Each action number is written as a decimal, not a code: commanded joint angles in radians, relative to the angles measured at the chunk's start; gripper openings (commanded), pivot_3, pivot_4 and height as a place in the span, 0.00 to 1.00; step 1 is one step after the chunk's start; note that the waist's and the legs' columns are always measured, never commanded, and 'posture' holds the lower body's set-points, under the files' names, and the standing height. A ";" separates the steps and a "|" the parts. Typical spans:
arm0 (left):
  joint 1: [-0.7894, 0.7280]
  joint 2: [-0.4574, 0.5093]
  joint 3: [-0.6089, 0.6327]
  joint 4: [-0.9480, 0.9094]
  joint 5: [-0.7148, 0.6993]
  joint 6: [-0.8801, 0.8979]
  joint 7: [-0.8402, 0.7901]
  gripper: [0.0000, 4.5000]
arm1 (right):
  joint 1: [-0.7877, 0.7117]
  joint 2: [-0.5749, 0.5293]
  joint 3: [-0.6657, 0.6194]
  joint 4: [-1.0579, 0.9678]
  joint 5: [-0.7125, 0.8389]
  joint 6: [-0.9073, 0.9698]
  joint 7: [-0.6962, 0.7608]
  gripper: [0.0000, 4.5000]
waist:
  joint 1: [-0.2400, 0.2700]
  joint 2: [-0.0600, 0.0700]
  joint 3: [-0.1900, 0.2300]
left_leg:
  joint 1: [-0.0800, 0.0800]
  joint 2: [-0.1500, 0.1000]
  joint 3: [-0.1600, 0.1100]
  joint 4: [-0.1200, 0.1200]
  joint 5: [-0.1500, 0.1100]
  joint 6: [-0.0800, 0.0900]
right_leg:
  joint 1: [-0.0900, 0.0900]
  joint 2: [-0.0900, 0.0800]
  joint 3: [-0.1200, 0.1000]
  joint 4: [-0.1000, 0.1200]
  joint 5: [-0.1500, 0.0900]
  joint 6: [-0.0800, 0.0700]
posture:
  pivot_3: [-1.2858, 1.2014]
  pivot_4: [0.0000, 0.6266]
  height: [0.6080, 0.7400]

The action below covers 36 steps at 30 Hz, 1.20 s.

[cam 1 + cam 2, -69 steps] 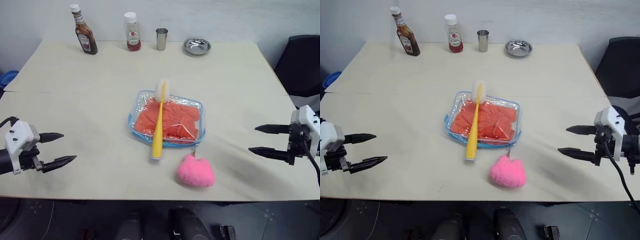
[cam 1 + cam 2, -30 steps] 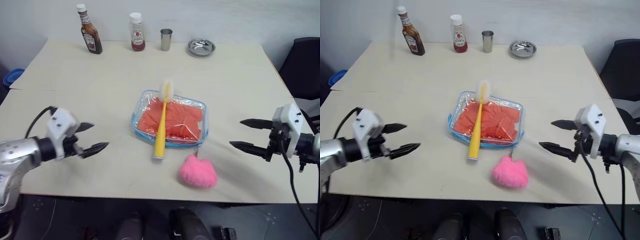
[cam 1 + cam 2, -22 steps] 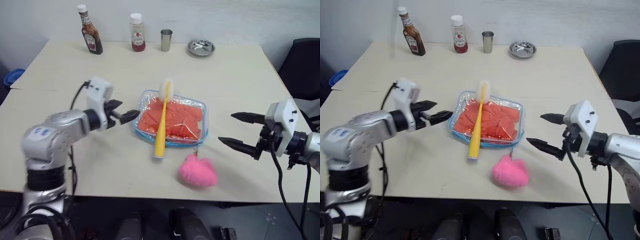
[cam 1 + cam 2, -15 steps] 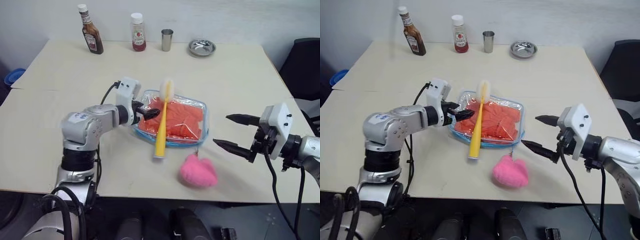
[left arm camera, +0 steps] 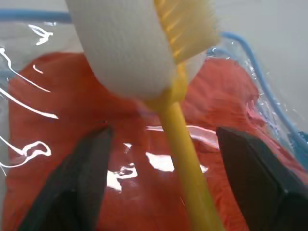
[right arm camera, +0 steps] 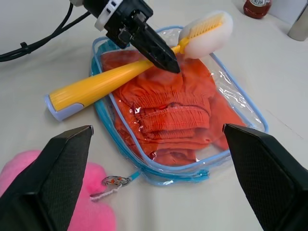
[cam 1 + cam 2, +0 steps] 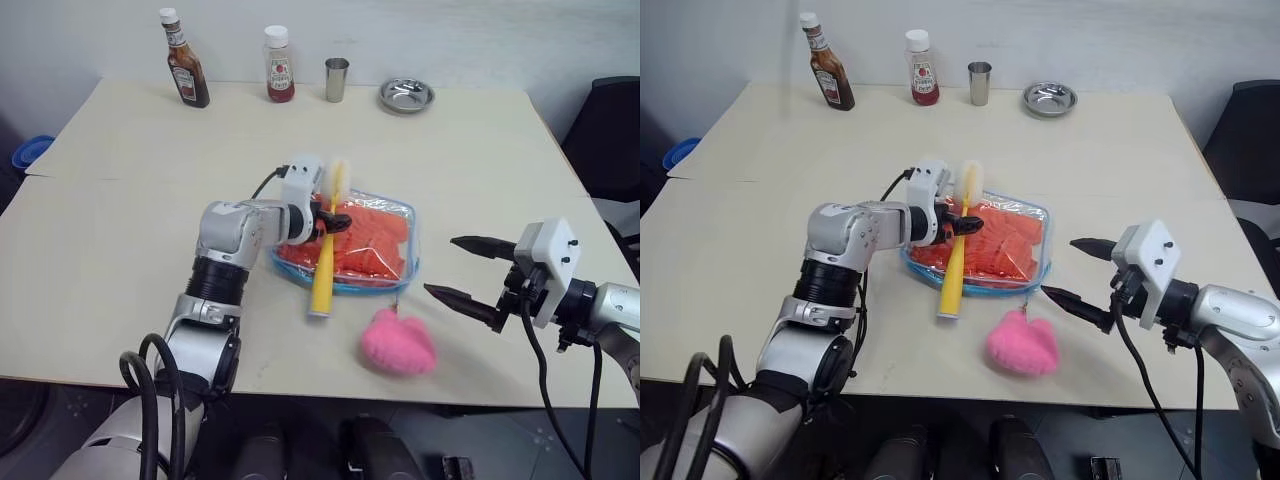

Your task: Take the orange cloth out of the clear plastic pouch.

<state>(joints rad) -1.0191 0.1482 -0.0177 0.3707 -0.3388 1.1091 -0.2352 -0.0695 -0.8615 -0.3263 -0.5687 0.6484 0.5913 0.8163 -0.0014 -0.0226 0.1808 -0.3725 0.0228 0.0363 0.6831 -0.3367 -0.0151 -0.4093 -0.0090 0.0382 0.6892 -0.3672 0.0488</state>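
The clear plastic pouch (image 7: 349,288) with a blue rim lies flat mid-table, and the wrinkled orange cloth (image 7: 368,240) is inside it. A yellow brush (image 7: 322,275) with a white head lies across the pouch's top. My left gripper (image 7: 335,222) hovers over the pouch's left part, open. In the left wrist view its fingers (image 5: 84,178) stand on either side of the yellow handle (image 5: 179,144) without touching it. To the right of the pouch my right gripper (image 7: 442,265) is open and empty, pointing at the pouch (image 6: 103,120) and the cloth (image 6: 178,110).
A pink plush toy (image 7: 398,342) sits in front of the pouch, tied to its zip. Along the table's far edge stand a brown sauce bottle (image 7: 184,72), a ketchup bottle (image 7: 279,66), a metal cup (image 7: 336,80) and a metal bowl (image 7: 406,95). A black chair (image 7: 605,130) is at right.
My left arm swung in from the table's left side to the pouch, and its gripper now straddles the brush handle with narrower jaws. The right gripper has moved left, in toward the pouch.
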 commanded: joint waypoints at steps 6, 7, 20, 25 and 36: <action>-0.024 -0.006 0.089 -0.045 -0.021 0.047 0.011 0.15 | 0.001 0.002 -0.012 -0.033 0.018 -0.024 0.013 1.00 | -0.001 0.000 0.000 | 0.000 0.000 0.000 0.000 0.000 0.000 | 0.000 0.000 0.000 0.000 0.000 0.000 | 0.52 0.24 1.00; -0.024 -0.005 0.111 -0.056 -0.029 0.063 0.020 0.10 | 0.002 0.001 -0.010 -0.033 0.018 -0.026 0.017 1.00 | -0.002 0.000 0.000 | 0.000 0.000 0.000 0.000 0.000 0.000 | 0.000 0.000 0.000 0.000 0.000 0.000 | 0.52 0.24 1.00; 0.204 0.688 0.237 -0.091 0.034 0.019 -0.187 0.06 | -0.180 0.023 0.139 0.024 0.067 -0.005 0.099 1.00 | -0.043 -0.001 0.001 | 0.004 0.002 -0.001 -0.003 0.001 -0.004 | -0.002 0.002 0.000 0.003 0.000 0.000 | 0.52 0.24 1.00; 0.303 0.838 0.221 0.265 0.143 -0.354 -0.262 0.06 | -0.242 0.051 0.209 0.061 0.060 -0.010 0.124 1.00 | -0.019 -0.001 0.000 | 0.002 0.000 -0.006 -0.001 0.001 -0.004 | -0.001 -0.002 -0.004 0.001 0.000 0.000 | 0.52 0.24 1.00; 0.298 0.854 0.299 0.556 0.151 -0.647 -0.256 0.46 | -0.295 0.072 0.250 0.099 0.048 -0.010 0.145 1.00 | -0.003 -0.006 -0.001 | -0.003 -0.005 -0.007 0.000 -0.003 0.004 | -0.003 -0.009 -0.008 0.000 0.000 0.000 | 0.52 0.24 1.00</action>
<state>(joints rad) -0.7250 0.9748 0.2578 0.9631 -0.1899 0.4745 -0.4864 -0.3533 -0.7947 -0.0649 -0.4602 0.6890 0.5902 0.9562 -0.0044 -0.0282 0.1799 -0.3759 0.0180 0.0295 0.6831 -0.3399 -0.0116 -0.4125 -0.0179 0.0305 0.6889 -0.3673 0.0486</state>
